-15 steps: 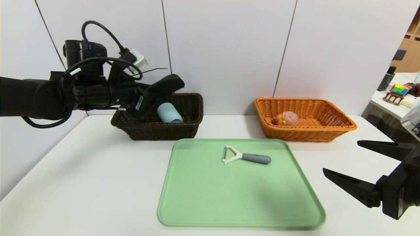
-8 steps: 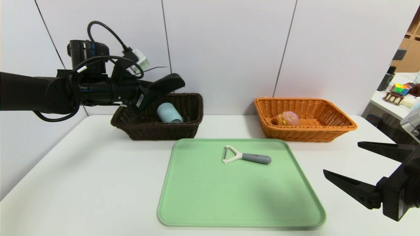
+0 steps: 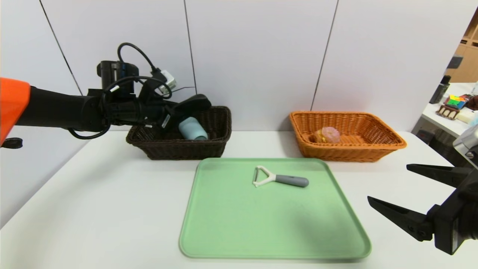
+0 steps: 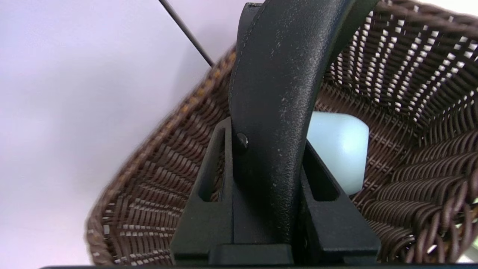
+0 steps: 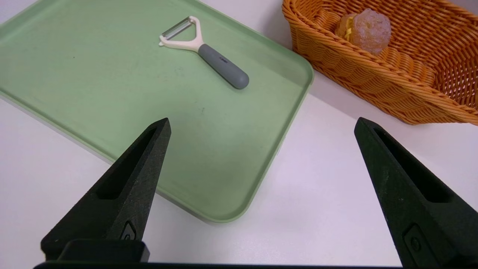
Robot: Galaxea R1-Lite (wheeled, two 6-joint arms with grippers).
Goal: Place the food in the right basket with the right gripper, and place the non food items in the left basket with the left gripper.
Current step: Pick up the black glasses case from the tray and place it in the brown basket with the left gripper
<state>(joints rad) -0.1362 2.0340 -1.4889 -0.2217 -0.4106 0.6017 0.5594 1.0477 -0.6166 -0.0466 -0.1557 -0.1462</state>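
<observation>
Head view: right gripper (image 3: 407,198) hangs parked at the near right, jaws spread wide, empty. Peeler (image 3: 279,179) lies on the green tray (image 3: 231,224). Beyond, the bun (image 3: 326,135) sits in the orange basket (image 3: 377,147). Left gripper (image 3: 170,117), clamped on the black pouch (image 3: 192,101), has advanced over the dark basket (image 3: 179,147), partly hiding the cup (image 3: 193,129).

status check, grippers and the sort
Left gripper shut on black fabric pouch over dark brown wicker basket. Right gripper open, parked.
</observation>
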